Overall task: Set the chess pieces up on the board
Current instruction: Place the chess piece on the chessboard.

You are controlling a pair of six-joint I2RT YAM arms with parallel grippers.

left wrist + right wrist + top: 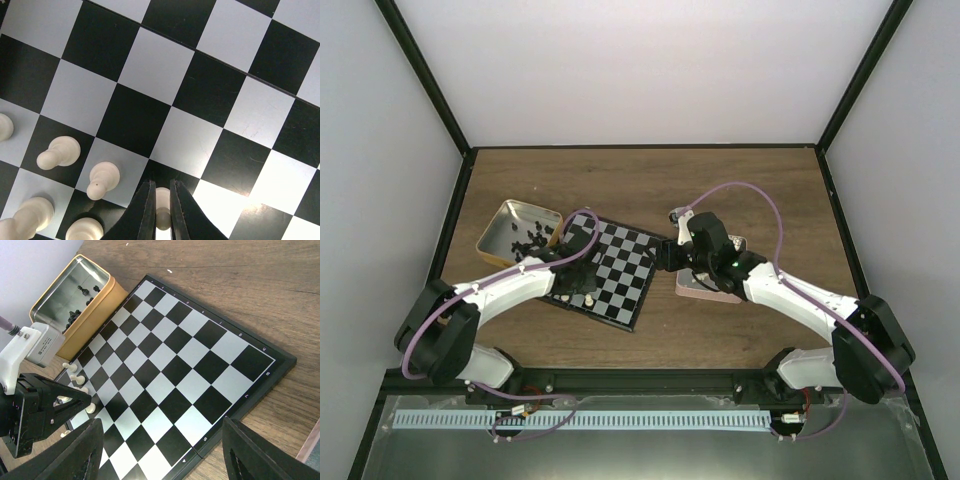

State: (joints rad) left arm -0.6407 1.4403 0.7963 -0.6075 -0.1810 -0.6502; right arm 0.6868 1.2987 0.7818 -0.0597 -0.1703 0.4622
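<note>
My left gripper grips a cream piece over the board; next I should seat it squarely, then release.

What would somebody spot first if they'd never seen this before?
Probably the black-and-grey chessboard lying crooked on the wooden table, with two white robot arms bending over it. Close up, the left gripper has its jaws shut on a tiny white pawn beside other white pieces. A gold tin of black pieces sits just left of the board.

Tin left of board, chess pieces on board's left side
</note>
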